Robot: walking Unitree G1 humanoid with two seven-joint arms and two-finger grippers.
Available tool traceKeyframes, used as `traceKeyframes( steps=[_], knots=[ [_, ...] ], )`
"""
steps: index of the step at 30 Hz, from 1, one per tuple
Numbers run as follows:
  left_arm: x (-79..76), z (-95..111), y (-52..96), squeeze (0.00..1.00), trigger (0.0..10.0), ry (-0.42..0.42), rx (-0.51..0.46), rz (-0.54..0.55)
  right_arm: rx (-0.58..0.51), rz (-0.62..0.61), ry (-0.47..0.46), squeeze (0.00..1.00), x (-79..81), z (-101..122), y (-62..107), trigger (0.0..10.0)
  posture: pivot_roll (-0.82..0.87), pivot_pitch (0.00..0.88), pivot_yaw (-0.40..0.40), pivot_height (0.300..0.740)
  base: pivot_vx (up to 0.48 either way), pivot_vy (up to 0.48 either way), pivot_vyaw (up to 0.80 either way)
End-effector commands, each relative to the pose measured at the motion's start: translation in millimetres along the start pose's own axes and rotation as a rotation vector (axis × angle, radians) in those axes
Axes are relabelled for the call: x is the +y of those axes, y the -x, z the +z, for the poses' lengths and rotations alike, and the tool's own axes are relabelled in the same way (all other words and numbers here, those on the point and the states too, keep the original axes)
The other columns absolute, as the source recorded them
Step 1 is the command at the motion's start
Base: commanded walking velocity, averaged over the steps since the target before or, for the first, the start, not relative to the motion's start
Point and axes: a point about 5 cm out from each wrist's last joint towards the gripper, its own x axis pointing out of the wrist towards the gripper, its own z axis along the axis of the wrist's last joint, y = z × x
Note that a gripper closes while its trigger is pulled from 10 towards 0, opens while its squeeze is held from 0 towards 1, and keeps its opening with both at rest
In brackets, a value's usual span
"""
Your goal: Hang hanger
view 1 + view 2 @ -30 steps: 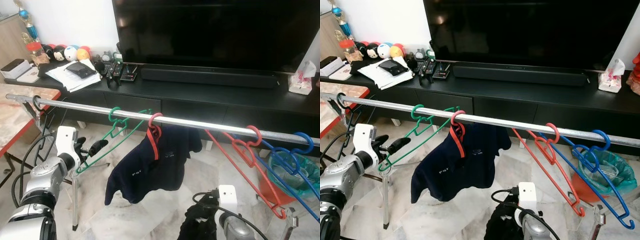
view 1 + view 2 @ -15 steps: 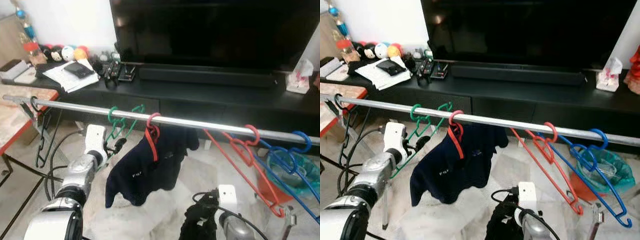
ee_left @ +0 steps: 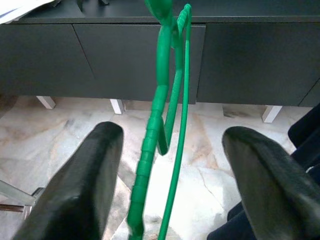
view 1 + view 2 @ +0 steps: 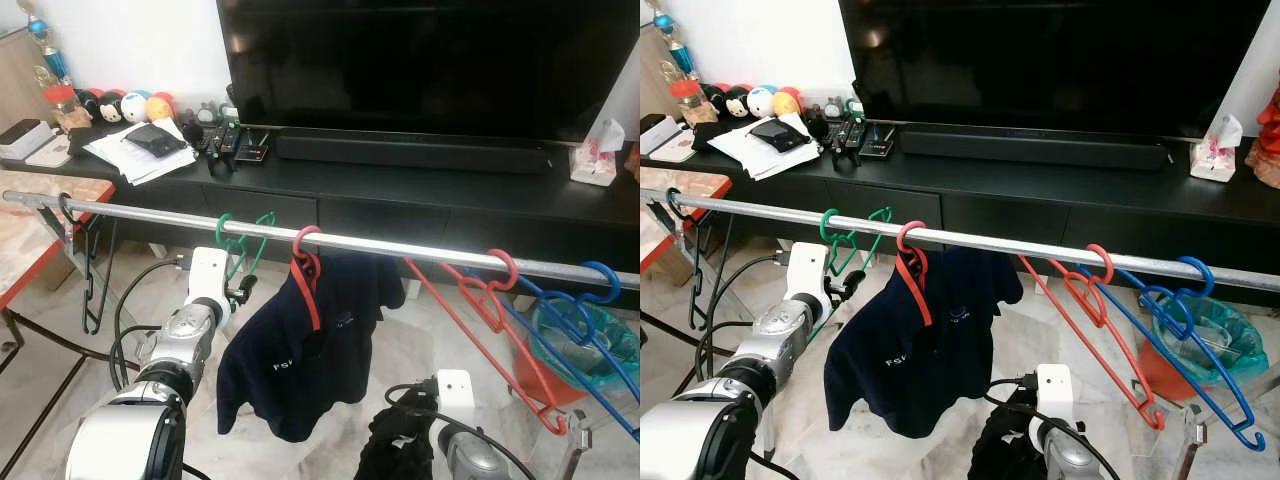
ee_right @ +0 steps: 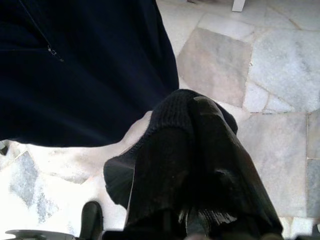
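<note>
A green hanger (image 4: 238, 246) hangs by its hook on the silver rail (image 4: 420, 247). In the left wrist view the green hanger (image 3: 164, 115) runs down between the two black fingers without touching them. My left gripper (image 4: 241, 290) is open just below the rail, astride the hanger. To its right a red hanger (image 4: 306, 272) carries a navy shirt (image 4: 310, 355). Low in front, my right gripper (image 4: 400, 445) is shut on a black knit cloth (image 5: 192, 150) that covers its fingers.
An empty red hanger (image 4: 480, 300) and a blue hanger (image 4: 585, 325) hang at the rail's right end, a black hanger (image 4: 88, 270) at its left. Behind stands a black TV cabinet (image 4: 420, 180). A red-edged table (image 4: 30, 240) is at left, a bin (image 4: 580, 350) at right.
My left arm swung in from the left to just under the rail. The green hanger went from slanting out leftward to hanging straight down. The right gripper stayed put.
</note>
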Motion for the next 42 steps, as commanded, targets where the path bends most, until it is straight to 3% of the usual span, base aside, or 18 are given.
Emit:
traceKeyframes(
  steps=[1,6,42],
  knots=[
    [5.8,5.9,-1.0,0.0,0.0,0.0,-0.019,0.023,-0.031,-0.001,-0.006,0.0,0.6,5.6,-1.1,10.0,-0.02,0.0,0.052,0.74,0.0,0.0,0.0],
    [11.5,10.4,-0.9,0.0,0.0,0.008,-0.045,0.04,-0.03,0.003,-0.004,0.0,1.6,5.2,-1.1,10.0,-0.02,0.0,0.049,0.74,0.0,0.0,0.0],
    [8.5,4.8,0.4,0.0,0.0,0.03,-0.039,0.028,-0.026,0.006,0.008,0.0,1.5,5.5,-1.3,10.0,-0.01,0.0,0.048,0.74,0.0,0.0,0.0]
  ],
)
